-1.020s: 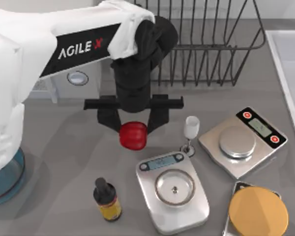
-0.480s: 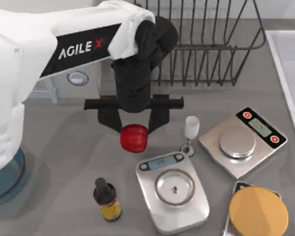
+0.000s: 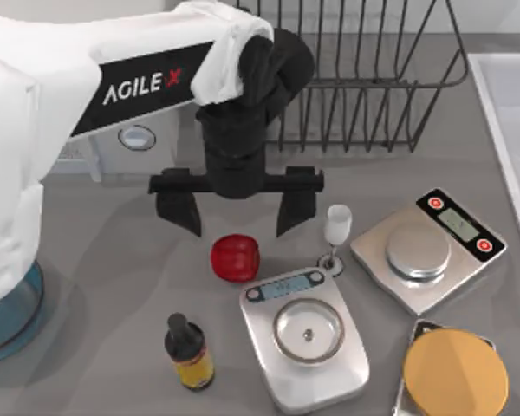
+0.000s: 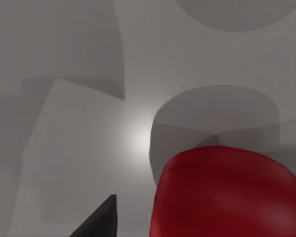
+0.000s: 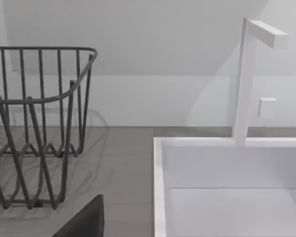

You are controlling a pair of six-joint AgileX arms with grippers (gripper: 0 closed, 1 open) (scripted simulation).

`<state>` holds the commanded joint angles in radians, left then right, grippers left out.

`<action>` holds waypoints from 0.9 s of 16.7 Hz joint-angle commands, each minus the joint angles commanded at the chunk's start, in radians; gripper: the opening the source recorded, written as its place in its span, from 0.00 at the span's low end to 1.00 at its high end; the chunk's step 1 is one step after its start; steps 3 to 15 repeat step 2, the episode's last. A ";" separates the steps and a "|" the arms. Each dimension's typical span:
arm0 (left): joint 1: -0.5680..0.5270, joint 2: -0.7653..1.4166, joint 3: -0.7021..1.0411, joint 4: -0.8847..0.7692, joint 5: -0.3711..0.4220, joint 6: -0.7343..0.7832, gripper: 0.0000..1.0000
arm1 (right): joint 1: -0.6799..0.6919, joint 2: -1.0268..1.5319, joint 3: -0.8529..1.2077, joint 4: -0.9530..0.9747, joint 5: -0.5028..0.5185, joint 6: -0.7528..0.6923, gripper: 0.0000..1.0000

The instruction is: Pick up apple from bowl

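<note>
A plain grey tabletop carries soft overlapping shadows. At its far edge stands a dark wire rack, with a white sink basin along the right side. Behind it, a white faucet rises against a bare white wall.

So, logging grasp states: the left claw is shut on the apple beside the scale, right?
Not shut. In the top view the left claw hangs open, its fingers apart on either side above the apple, which lies free on the table beside the scale.
</note>
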<state>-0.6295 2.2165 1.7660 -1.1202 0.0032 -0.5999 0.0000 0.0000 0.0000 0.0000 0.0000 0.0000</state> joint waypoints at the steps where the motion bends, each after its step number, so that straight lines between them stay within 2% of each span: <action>1: 0.000 0.000 0.000 0.000 0.000 0.000 1.00 | 0.000 0.000 0.000 0.000 0.000 0.000 1.00; 15: 0.000 0.000 0.000 0.000 0.000 0.000 1.00 | 0.000 0.000 0.000 0.000 0.000 0.000 1.00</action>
